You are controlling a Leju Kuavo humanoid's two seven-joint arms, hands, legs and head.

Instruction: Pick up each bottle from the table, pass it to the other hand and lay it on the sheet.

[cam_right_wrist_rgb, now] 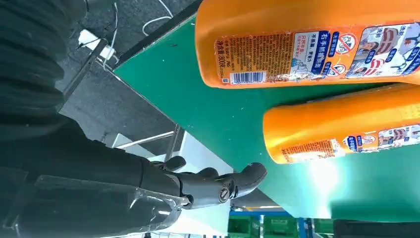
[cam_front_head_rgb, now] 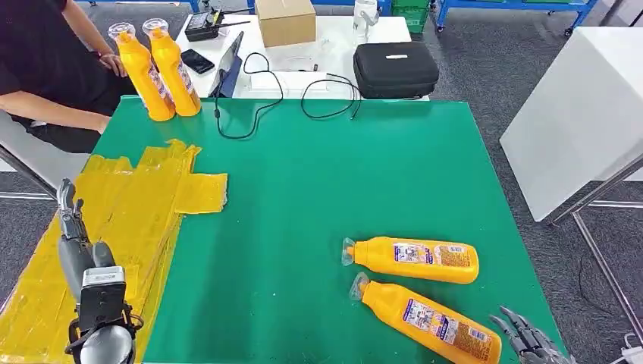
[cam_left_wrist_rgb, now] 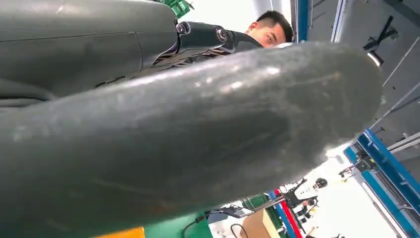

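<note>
Green bench (cam_front_head_rgb: 318,197), smooth matt top. Yellow sheet (cam_front_head_rgb: 129,220), crinkled plastic film in overlapping strips, covers the near-left part and runs to the left edge. Two orange bottles lie on their sides near the right-front corner, clear caps pointing left: the farther lying bottle (cam_front_head_rgb: 413,259) and, just beside it but apart, the nearer lying bottle (cam_front_head_rgb: 428,320), angled toward the front edge. Both are glossy, flat-sided, w/ printed labels; right wrist view shows their bases (cam_right_wrist_rgb: 302,42) close to the bench's right edge. Wide bare green between sheet and lying bottles. Two upright bottles (cam_front_head_rgb: 161,70) stand touching at the far-left corner, next to a seated person (cam_front_head_rgb: 53,68).

Left hand (cam_front_head_rgb: 72,227) over the sheet, fingers straight, holding nothing. Right hand (cam_front_head_rgb: 527,337) at the right-front corner, just beside the nearer lying bottle's base, fingers spread, not gripping.

Behind the bench: white table w/ cardboard box (cam_front_head_rgb: 285,20), black case (cam_front_head_rgb: 396,69), looped black cable (cam_front_head_rgb: 258,106) trailing onto the green.
</note>
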